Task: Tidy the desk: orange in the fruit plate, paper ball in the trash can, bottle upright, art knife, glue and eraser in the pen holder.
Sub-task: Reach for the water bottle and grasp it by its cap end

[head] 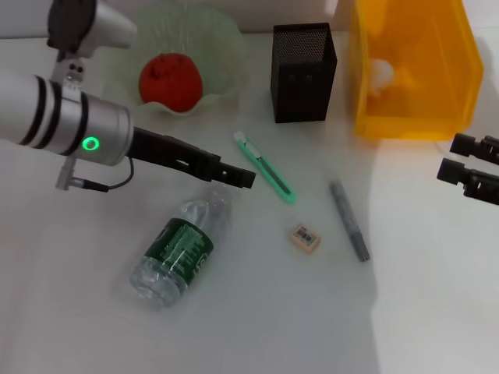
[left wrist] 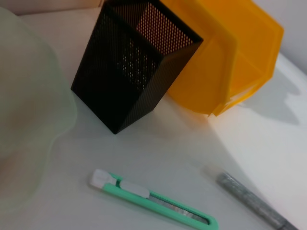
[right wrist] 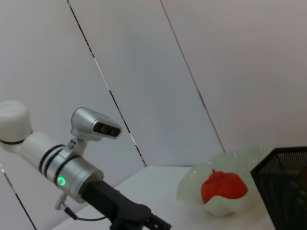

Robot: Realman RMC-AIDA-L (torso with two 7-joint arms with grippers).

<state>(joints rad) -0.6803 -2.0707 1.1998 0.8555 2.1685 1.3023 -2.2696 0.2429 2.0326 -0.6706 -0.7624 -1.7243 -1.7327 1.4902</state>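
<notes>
Head view: a clear water bottle (head: pixel 178 251) with a green label is seen lying on its side on the white surface (head: pixel 257 312), nearest the camera. Its cap end is pointed toward the left claw (head: pixel 243 176), which is stretched out low over the bottle's neck; its fingers are seen close together, clamped on nothing. Just beyond the claw, a green art knife (head: pixel 264 167) is laid flat, with a small eraser (head: pixel 305 238) and a grey glue stick (head: pixel 349 220) lying well apart from it nearer the camera. Farther back, the orange (head: pixel 171 80) is seen resting in the pale fruit plate (head: pixel 226 54), the black mesh pen holder (head: pixel 303 72) is stood upright beside it, and a white paper ball (head: pixel 381 72) is seen inside the yellow trash can (head: pixel 413 66). The right claw (head: pixel 460 157) is held at the picture's right edge, its fingers set apart and empty.

Left wrist view: the art knife (left wrist: pixel 152 199) is shown closest, with the glue stick (left wrist: pixel 249 201) beside it; behind them stand the pen holder (left wrist: pixel 132 62) and trash can (left wrist: pixel 230 52), touching or nearly so. The fruit plate (left wrist: pixel 29 115) is caught at the edge.

Right wrist view: the left arm is seen reaching in, with the orange (right wrist: pixel 223 188) in the fruit plate (right wrist: pixel 230 163) and a corner of the pen holder (right wrist: pixel 283 187) beyond.
</notes>
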